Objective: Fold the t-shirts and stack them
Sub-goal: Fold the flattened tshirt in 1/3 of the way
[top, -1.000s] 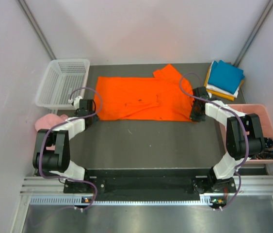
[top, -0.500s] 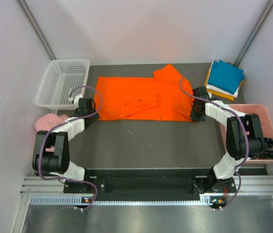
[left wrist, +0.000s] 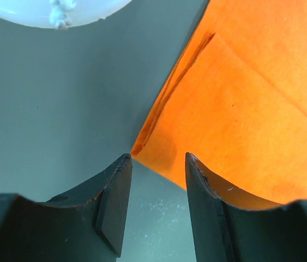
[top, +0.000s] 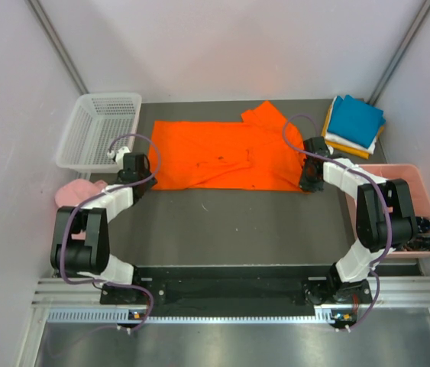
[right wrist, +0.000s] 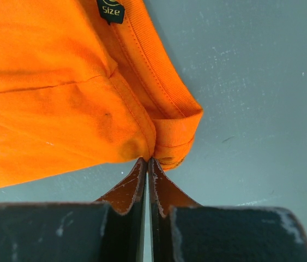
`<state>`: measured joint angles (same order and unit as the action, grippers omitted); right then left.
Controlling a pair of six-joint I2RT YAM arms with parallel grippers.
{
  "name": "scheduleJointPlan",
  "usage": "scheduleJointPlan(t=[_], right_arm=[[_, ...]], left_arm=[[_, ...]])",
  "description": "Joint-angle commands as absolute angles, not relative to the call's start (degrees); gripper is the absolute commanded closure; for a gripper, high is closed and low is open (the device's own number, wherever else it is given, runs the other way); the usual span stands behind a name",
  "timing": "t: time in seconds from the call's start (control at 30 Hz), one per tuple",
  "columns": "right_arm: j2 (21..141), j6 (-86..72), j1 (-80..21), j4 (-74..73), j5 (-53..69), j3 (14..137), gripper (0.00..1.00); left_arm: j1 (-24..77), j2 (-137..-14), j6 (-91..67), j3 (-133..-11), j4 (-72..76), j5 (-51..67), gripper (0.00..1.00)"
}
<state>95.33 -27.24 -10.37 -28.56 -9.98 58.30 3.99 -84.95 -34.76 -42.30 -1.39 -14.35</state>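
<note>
- Orange t-shirt is spread flat across the far middle of the dark bench. Its long side runs left to right, and one flap sticks out toward the far right corner.
- White basket, mesh-walled, sits at the far left of the bench, just beside the shirt's left edge.
- Pink bin is on the right side, near the right arm, with some dark items in its near end; too small to identify.
- Folded stack at the far right corner: teal t-shirt on top, white t-shirt under it, and amber yellow t-shirt at the bottom with only its edges showing.
- Crumpled pink cloth is at the left edge, on the near side of the basket and beside the left arm.
- Left tool is released. Its fingers stand apart at the shirt's near-left corner, with the corner tip between them and nothing gripped.
- Right tool is clenched, with its tips pressed together on the shirt's near-right corner. The ribbed band folds over there and the fabric gathers into the tips.
- Size label, dark, is sewn on the ribbed band, away from the right tool's tips.
</note>
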Motion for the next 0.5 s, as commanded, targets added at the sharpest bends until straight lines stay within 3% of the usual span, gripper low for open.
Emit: scheduleJointPlan(t=[0.0, 0.47], right_arm=[[95.2, -27.5, -10.1, -28.3, -10.1, 61.0, 1.00], [95.3, -27.4, -10.1, -28.5, -10.3, 61.0, 1.00]], left_arm=[[3.7, -86.2, -34.3, -44.2, 3.0, -14.5, 0.51], [3.7, -89.1, -33.9, -45.4, 3.8, -15.2, 0.53]])
